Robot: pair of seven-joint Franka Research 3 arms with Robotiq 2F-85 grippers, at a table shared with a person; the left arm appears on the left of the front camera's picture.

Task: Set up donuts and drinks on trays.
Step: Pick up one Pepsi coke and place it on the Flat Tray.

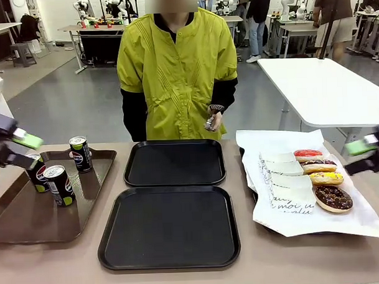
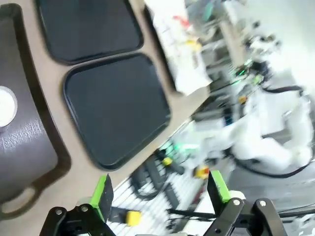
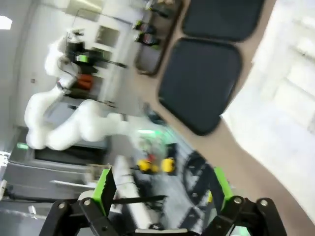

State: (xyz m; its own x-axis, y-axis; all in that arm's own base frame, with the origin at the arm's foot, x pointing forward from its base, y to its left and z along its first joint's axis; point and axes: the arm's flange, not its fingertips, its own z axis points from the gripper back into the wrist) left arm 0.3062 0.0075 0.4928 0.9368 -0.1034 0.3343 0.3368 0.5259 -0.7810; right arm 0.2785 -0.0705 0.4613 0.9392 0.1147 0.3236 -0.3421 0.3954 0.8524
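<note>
Left gripper (image 1: 31,152): it hangs at the left edge of the scene, over the far left corner of the brown tray (image 1: 24,225). My fingers are spread wide with the green pads well apart. In the left wrist view the gap between them holds nothing. In the front view my lower finger overlaps the leftmost can (image 1: 36,175). I cannot tell whether they touch.

Right gripper (image 1: 363,156): it sits at the right edge of the scene, above the right side of the white paper (image 1: 286,223). These fingers are also wide apart and hold nothing. The right wrist view, though blurred, agrees.

Drinks: three black cans stand upright on the far part of the brown tray. One (image 1: 81,153) is farther back. Another (image 1: 59,184) stands nearer, just beside the leftmost can.

Donuts (image 1: 326,178): four lie in a row on the white paper, right of the black trays. Each is partly tucked into a white sleeve (image 1: 284,176). From far to near the icing is red, chocolate with light stripes, yellow, then chocolate.

Trays: the far black tray (image 1: 174,162) and the near black tray (image 1: 169,227) lie mid-table, one behind the other, with their rims almost meeting. The brown tray is to their left and the paper to their right.

Person (image 1: 177,67): they stand at the far side, behind the far black tray. One hand (image 1: 212,119) at the waist is closed on a small object I cannot identify.
</note>
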